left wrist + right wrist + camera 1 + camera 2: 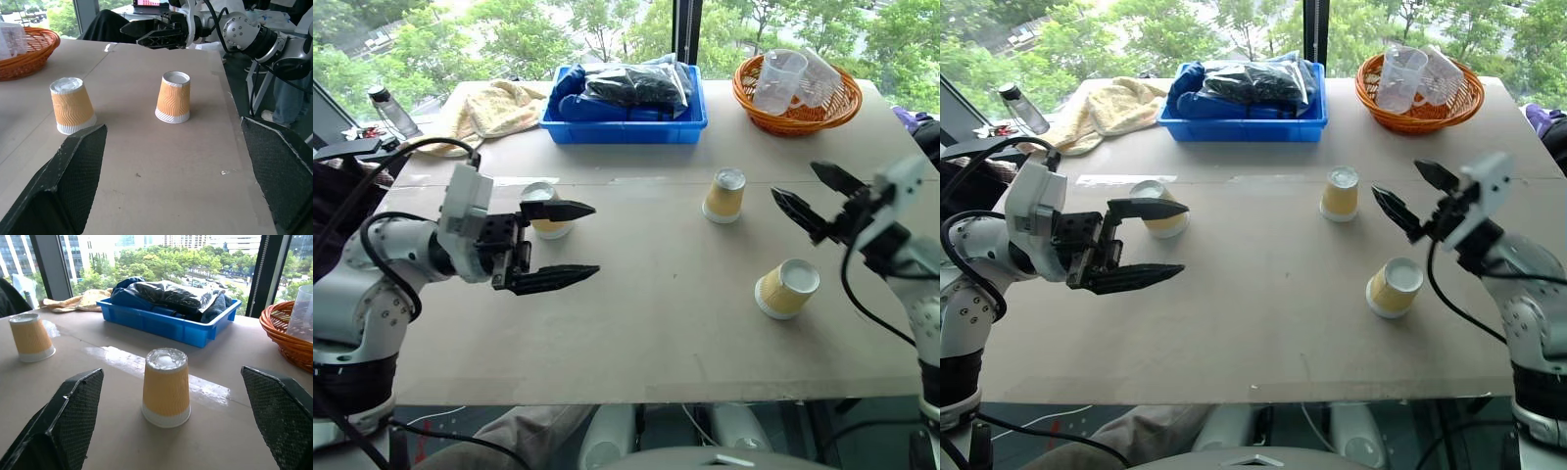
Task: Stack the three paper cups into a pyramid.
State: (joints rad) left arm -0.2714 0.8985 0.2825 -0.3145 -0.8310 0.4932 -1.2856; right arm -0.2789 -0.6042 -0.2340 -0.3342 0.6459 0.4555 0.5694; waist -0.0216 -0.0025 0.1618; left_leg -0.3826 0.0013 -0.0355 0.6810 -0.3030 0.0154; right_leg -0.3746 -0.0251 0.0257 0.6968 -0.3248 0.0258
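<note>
On the table [636, 352], far side, sit a blue bin [625, 119] and an orange basket [796, 110] (clear cups inside). Left gripper [576, 242] hangs w/ jaws wide, empty, just beside the left paper cup [548, 221]. Right gripper [813, 196] is spread wide too, empty, btwn the middle cup [724, 195] and the near-right cup [786, 288]. All three cups stand upside down, well apart, no pyramid.

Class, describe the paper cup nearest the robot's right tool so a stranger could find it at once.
Start at the orange basket at the table's far right corner and come toward the table's near edge, past the middle paper cup. The nearest cup stands upside down nearer the robot than the open right tool, closest of the three to the near edge.
</note>
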